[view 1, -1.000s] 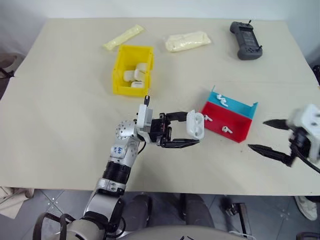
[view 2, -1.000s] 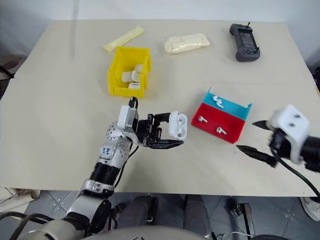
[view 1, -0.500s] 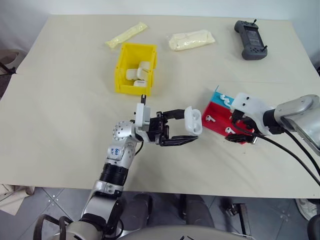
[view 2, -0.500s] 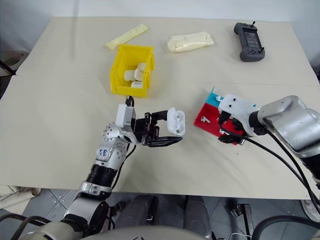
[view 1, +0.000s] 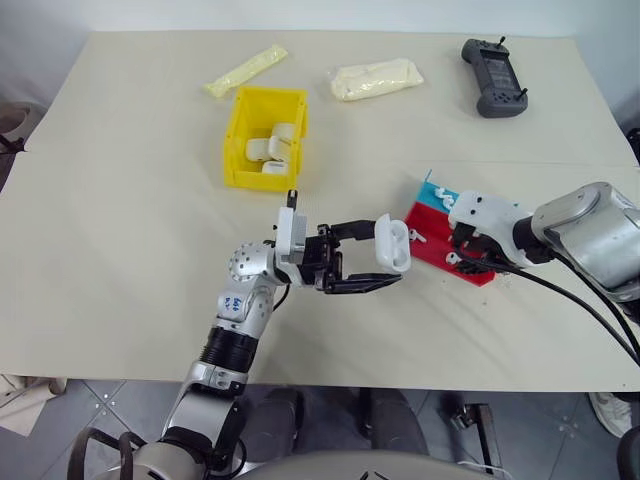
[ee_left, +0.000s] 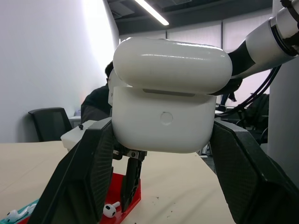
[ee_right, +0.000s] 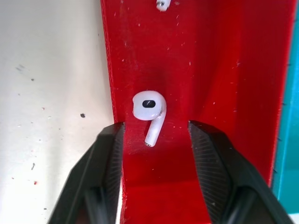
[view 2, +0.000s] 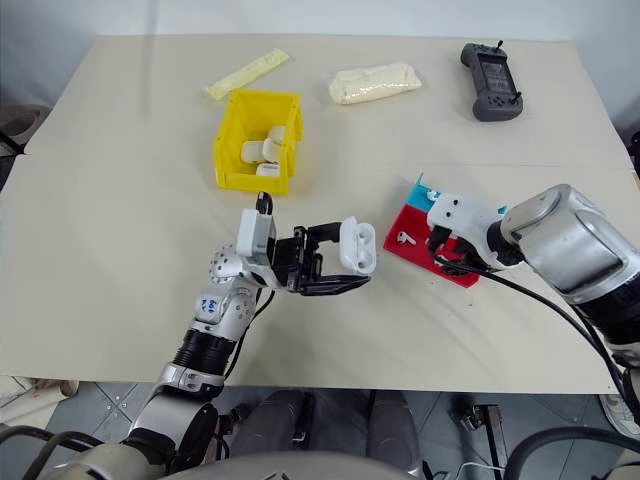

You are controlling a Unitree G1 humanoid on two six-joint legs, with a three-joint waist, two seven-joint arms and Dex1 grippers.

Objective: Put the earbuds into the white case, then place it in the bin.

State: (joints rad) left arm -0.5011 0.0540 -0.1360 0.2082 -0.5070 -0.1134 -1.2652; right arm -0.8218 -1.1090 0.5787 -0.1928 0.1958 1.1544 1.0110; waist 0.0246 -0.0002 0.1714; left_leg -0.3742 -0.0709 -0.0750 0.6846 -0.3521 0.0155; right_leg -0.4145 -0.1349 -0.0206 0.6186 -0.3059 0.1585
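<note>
Narrowing right tool [ee_right: 154,140] around earbud [ee_right: 149,109]

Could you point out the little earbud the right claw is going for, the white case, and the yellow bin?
earbud [ee_right: 149,109], right wrist view, on its rounded head.
white case [ee_left: 166,121], left wrist view, on its front face.
yellow bin [view 1: 238,140], left eye view, on its left wall.

Earbud [ee_right: 149,112] in tray [ee_right: 224,70], bin [view 1: 243,140] behind.
</note>
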